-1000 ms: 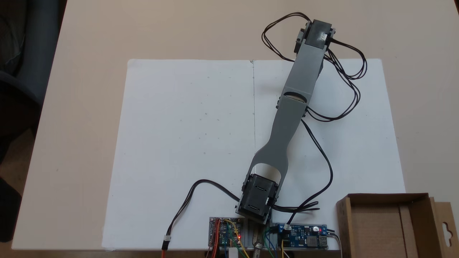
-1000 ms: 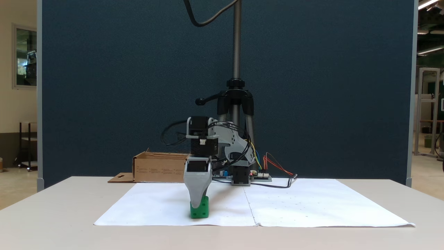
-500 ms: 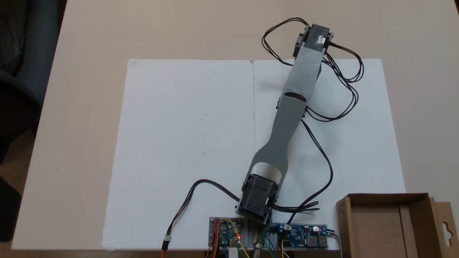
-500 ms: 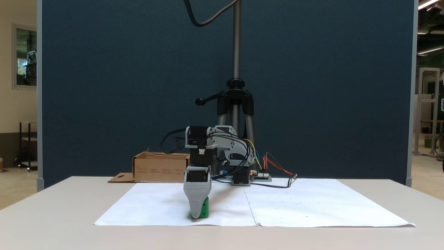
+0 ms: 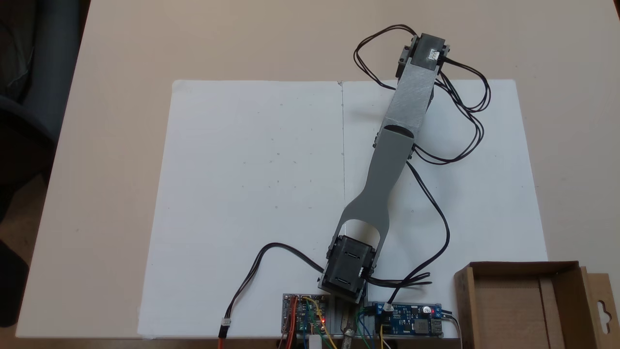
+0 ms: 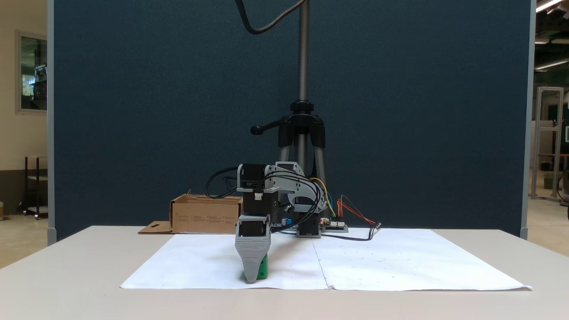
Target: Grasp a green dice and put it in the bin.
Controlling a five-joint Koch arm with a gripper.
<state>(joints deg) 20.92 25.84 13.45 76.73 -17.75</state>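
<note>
Lowered onto the green dice (image 6: 263, 270) — gripper (image 6: 252, 276) now down at the white paper sheet (image 6: 400, 262), where a second ago only the tip reached the cube's top and most of the green cube was plain to see. Half a second ago already almost at this height; since then hardly any further drop. Now just a green sliver visible to the right of the grey front jaw in the fixed view from the table's edge. Only one jaw tip on show there, the other lined up behind it, so cannot tell how wide the jaws stand or whether anything is clamped yet.

Dice resting on the paper close to its front edge in that view, a little left of the sheet's centre seam. In the fixed view from above, hidden under the outstretched arm (image 5: 382, 169), near the paper's top edge right of the seam.

Bin (image 5: 523, 305) at the bottom right corner of the tabletop in the view from above, just off the paper's corner beside the circuit boards (image 5: 407, 320) — well apart from the dice, and apparently empty.

Probably the end of the descent: closing on the cube next, then a lift and a long swing back toward the bin. Nothing delivered yet.
</note>
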